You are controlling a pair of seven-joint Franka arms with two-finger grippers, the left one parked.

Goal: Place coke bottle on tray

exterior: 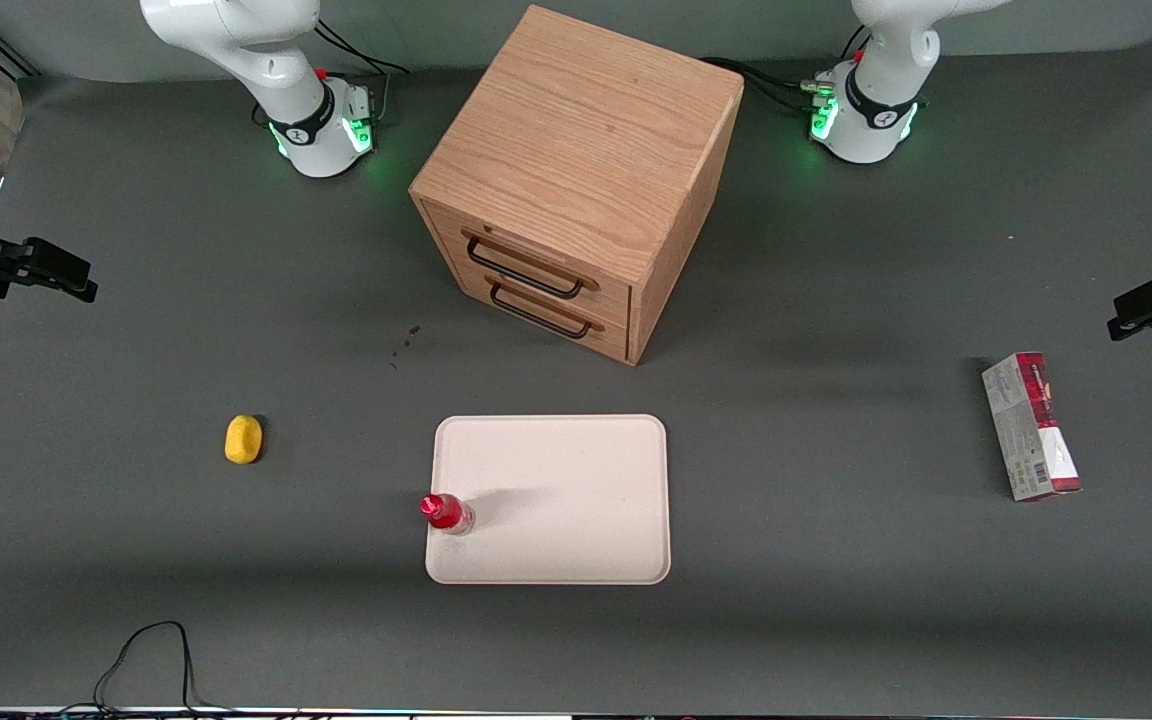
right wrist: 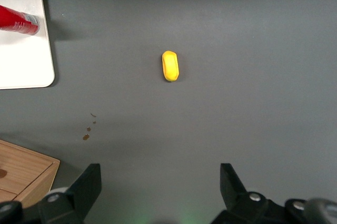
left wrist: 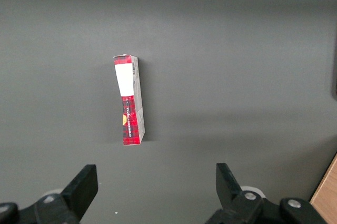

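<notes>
Lab bench: 2 robot arms (exterior: 266, 70) on grey table (exterior: 836, 600).

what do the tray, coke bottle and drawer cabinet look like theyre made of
Tray: probably matte plastic, pale pinkish-beige, molded rounded corners. Coke bottle: likely glossy red plastic. Drawer cabinet: wood, visible grain, dark handles that look like metal. Gripper: open, above the table, holding nothing.

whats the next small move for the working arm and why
Probably none beyond staying parked: the coke bottle already stands upright on the tray, near its edge toward the working arm's end. The tool is open, empty, high above bare table, well clear.
</notes>
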